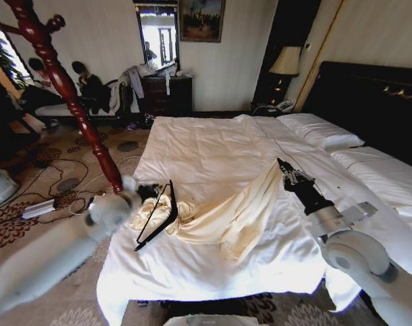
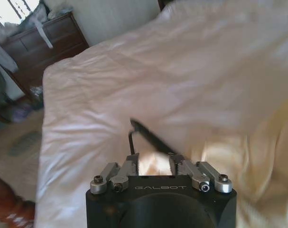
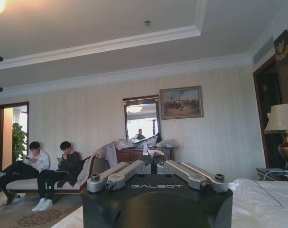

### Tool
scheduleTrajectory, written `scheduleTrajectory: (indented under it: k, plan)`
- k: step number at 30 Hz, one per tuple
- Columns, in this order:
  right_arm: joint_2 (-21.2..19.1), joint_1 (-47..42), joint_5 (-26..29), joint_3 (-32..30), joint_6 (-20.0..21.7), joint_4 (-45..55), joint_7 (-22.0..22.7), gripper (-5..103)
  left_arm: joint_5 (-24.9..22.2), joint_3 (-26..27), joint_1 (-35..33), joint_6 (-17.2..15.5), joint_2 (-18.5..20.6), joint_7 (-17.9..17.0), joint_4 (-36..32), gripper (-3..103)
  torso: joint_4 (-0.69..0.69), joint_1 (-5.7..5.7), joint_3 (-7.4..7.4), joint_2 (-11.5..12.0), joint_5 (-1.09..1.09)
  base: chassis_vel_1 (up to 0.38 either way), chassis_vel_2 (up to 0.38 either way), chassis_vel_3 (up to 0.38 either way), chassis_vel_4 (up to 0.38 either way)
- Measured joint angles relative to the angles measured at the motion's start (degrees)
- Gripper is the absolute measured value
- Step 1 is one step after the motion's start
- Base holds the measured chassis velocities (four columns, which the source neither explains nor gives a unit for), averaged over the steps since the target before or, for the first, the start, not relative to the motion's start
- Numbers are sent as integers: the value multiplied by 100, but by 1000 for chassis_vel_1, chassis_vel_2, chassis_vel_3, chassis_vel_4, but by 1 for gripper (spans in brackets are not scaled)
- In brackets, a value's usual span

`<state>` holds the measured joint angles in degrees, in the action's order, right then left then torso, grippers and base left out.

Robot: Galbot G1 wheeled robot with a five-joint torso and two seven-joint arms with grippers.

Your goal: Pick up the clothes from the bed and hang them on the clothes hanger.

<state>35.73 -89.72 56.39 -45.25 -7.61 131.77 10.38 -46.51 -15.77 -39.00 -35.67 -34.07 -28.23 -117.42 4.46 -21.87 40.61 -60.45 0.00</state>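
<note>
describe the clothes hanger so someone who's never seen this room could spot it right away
On the big white bed, look near the foot-end edge beside the red-brown wooden coat stand. The clothes hanger lies against the cream-yellow clothes, by the left gripper. It is the one thin black angular frame on the pale bedding.

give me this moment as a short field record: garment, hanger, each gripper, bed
garment: cream-yellow clothes lying crumpled on the bed, one end lifted toward the right gripper
hanger: black clothes hanger lying on the duvet at the clothes' left edge
left gripper: left gripper low over the hanger, jaws open beside it
right gripper: right gripper raised above the bed, jaws shut on the clothes
bed: bed with white duvet
other: red-brown coat stand beside the bed
</note>
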Motion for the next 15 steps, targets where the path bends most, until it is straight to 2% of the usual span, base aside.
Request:
scheduleTrajectory:
  k: [3, 4, 7, 8, 9, 11, 13, 14, 15]
  plan:
    - [45, 5, -20, 24, 1, -31, -2, 0, 1160, -498, -214, -97, -146, -648, 98, 50, 1, -1, 0, 0, 0, 0, 0, 0, 0]
    - [45, 5, -20, 24, 1, -31, -2, 0, 1160, -498, -214, -97, -146, -648, 98, 50, 1, -1, 0, 0, 0, 0, 0, 0, 0]
    - [63, 10, -26, 28, 2, -65, -2, 0, 1795, -733, -424, -307, -228, -1347, 135, 67, 1, 0, 0, 0, 0, 0, 0, 0, 0]
    - [67, 14, -26, 28, 2, -76, -2, 0, 1924, -783, -530, -403, -240, -1544, 132, 67, 1, 0, 0, -1, 1, 0, 0, 0, 0]
    - [67, 14, -26, 28, 2, -76, -2, 0, 1924, -783, -530, -403, -240, -1544, 132, 67, 1, 0, 0, -1, 1, 0, 0, 0, 0]
    - [89, 50, -27, 56, 2, -111, -2, 0, 2180, -921, -734, -497, -261, -1902, 138, 78, -1, 0, 0, 0, 0, 0, 0, 0, 0]
    - [114, 90, -29, 107, 3, -144, -2, 0, 2310, -1007, -880, -517, -286, -2020, 141, 88, 0, 0, 0, 0, 0, 0, 0, 0, 0]
    - [114, 90, -29, 107, 3, -144, -2, 0, 2310, -1007, -880, -517, -286, -2020, 141, 88, 0, 0, 0, 0, 0, 0, 0, 0, 0]
    - [128, 114, -33, 138, 3, -162, -2, 0, 2355, -1043, -964, -522, -316, -2062, 125, 93, 0, 0, 0, 0, 0, 0, 0, 0, 0]
